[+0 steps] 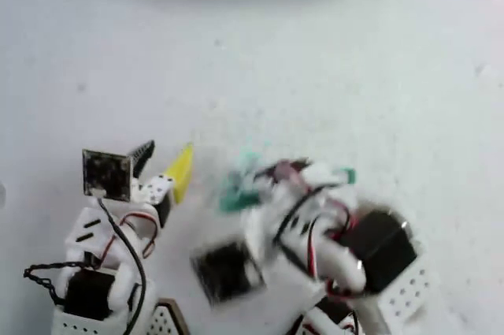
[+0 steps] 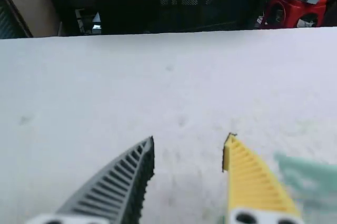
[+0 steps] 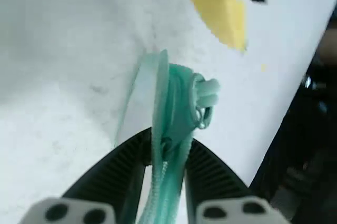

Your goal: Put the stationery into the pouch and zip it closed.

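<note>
Pouch [image 3: 171, 103]: teal, pinched by its zipper edge between the two dark fingers [image 3: 121, 166] of the right claw [image 3: 167, 147]. That claw is clenched on it. The zipper pull [image 3: 206, 97] sits just past the fingertips, on the same edge. The white counter [image 3: 63, 76] lies under the pouch; whether the pouch touches it cannot be told.

High view: the pouch is a teal smear at the tip of the right arm, near the front middle of the counter, too blurred for detail.

Left claw [image 2: 189, 147]: released. Its grey finger [image 2: 126, 182] and yellow finger [image 2: 253, 182] are spread apart, with the counter surface showing in the gap. A teal corner of the pouch is just beside the yellow finger. From above, this claw sits near the pouch, on its left.

Far: the counter's back edge, a dark room and a red object [image 2: 292, 5].
</note>
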`<state>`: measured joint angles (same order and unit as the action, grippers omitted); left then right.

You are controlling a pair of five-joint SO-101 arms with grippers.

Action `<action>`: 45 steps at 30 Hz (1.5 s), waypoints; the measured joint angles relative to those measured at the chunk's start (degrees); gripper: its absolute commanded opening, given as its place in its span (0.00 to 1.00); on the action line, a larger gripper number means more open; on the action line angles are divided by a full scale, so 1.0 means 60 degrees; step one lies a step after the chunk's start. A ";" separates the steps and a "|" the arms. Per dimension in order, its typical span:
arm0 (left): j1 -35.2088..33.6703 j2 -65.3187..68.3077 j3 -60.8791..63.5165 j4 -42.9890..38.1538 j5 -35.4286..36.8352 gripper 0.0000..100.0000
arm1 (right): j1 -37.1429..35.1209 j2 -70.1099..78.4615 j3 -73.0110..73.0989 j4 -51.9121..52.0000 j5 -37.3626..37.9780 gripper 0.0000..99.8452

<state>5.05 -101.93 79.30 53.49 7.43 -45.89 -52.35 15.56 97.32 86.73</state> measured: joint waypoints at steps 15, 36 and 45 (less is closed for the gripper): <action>0.2066 0.0015 0.0527 0.0000 -0.0396 0.23 | -0.1875 -0.1392 0.2886 0.0000 0.0381 0.02; 0.5187 -0.0161 -0.0352 0.2007 -0.2593 0.23 | 0.0864 -0.3077 0.3297 -0.0366 0.0513 0.02; 0.3692 -0.0161 -0.1436 0.2359 -0.1656 0.23 | 0.1275 -0.3165 0.3311 -0.1509 -0.0440 0.02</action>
<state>27.21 -102.90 70.68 67.65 -2.51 -38.24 -71.34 35.43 88.26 84.09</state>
